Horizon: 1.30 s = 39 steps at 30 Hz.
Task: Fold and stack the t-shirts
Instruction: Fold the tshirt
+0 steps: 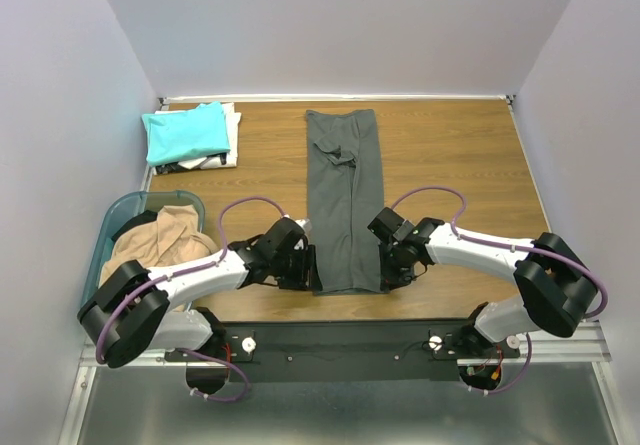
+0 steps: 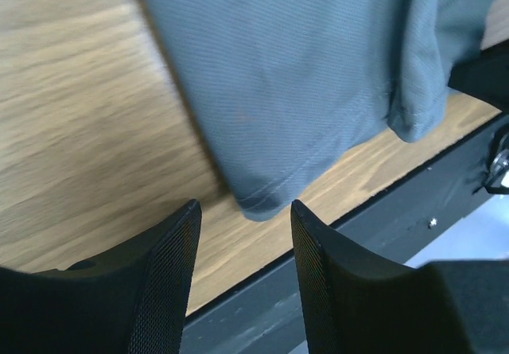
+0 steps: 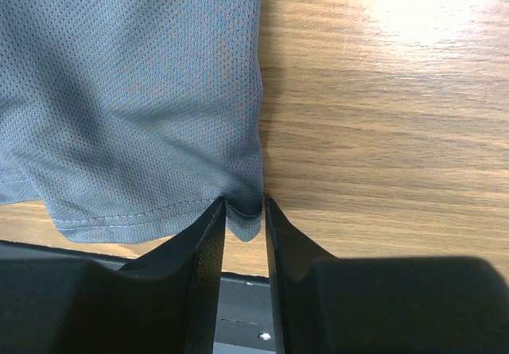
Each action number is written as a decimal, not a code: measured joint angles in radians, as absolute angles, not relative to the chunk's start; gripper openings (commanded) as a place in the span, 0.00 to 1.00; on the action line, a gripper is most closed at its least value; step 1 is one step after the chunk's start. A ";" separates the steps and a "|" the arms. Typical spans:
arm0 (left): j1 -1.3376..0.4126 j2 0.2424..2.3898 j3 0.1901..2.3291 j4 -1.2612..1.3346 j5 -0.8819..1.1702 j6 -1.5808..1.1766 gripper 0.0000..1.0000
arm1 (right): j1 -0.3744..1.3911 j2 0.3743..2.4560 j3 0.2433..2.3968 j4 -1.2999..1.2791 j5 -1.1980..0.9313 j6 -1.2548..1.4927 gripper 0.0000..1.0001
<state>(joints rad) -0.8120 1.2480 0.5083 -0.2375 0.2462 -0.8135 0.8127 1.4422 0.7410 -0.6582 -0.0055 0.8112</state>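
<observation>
The dark grey t-shirt (image 1: 343, 195) lies folded into a long narrow strip down the middle of the table. My left gripper (image 1: 308, 271) is open at its near left corner. In the left wrist view the corner (image 2: 258, 203) lies just ahead of the gap between the open fingers (image 2: 245, 207), not held. My right gripper (image 1: 386, 269) is at the near right corner. In the right wrist view it (image 3: 242, 203) is closing on the shirt's corner hem (image 3: 246, 223). The teal t-shirt (image 1: 185, 131) lies folded on the white one (image 1: 233, 137) at the back left. The tan t-shirt (image 1: 160, 237) sits crumpled in the basket.
The blue-green plastic basket (image 1: 118, 213) stands on the table at its left edge beside my left arm. The table's near edge and a black rail (image 2: 374, 211) run right below both grippers. Bare wood (image 1: 460, 155) lies to the right of the grey shirt.
</observation>
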 measured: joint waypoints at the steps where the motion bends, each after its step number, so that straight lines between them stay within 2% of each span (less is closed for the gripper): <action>1: -0.816 1.250 0.507 -0.229 0.250 -0.818 0.57 | 0.813 1.442 0.741 -0.658 -0.006 0.811 0.33; 4: -0.822 1.258 0.500 -0.202 0.262 -0.833 0.53 | 0.813 1.442 0.741 -0.658 -0.006 0.811 0.30; 8: -0.829 1.287 0.498 -0.165 0.275 -0.847 0.35 | 0.813 1.442 0.739 -0.653 -0.007 0.811 0.24; 10: -0.835 1.306 0.498 -0.150 0.279 -0.850 0.30 | 0.813 1.442 0.739 -0.651 -0.009 0.811 0.18; 12: -0.844 1.317 0.495 -0.138 0.282 -0.854 0.18 | 0.813 1.441 0.738 -0.648 -0.012 0.812 0.13; 13: -0.847 1.323 0.494 -0.130 0.286 -0.858 0.06 | 0.813 1.441 0.738 -0.646 -0.013 0.812 0.07; 14: -0.852 1.327 0.492 -0.123 0.286 -0.860 0.00 | 0.813 1.440 0.737 -0.646 -0.014 0.812 0.04; 16: -0.855 1.337 0.487 -0.111 0.295 -0.863 0.00 | 0.813 1.436 0.734 -0.644 -0.016 0.812 0.00; 31: -0.861 1.206 0.484 -0.237 0.237 -0.901 0.00 | 0.813 1.374 0.714 -0.674 -0.039 0.824 0.00; 39: -0.862 1.204 0.577 -0.335 0.189 -0.901 0.00 | 0.813 1.348 0.819 -0.746 -0.013 0.844 0.00</action>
<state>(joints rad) -0.8616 1.2041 0.5770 -0.3347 0.1890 -0.9012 0.8127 1.3483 0.8188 -0.7460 -0.0132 0.8436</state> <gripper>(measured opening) 0.008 0.009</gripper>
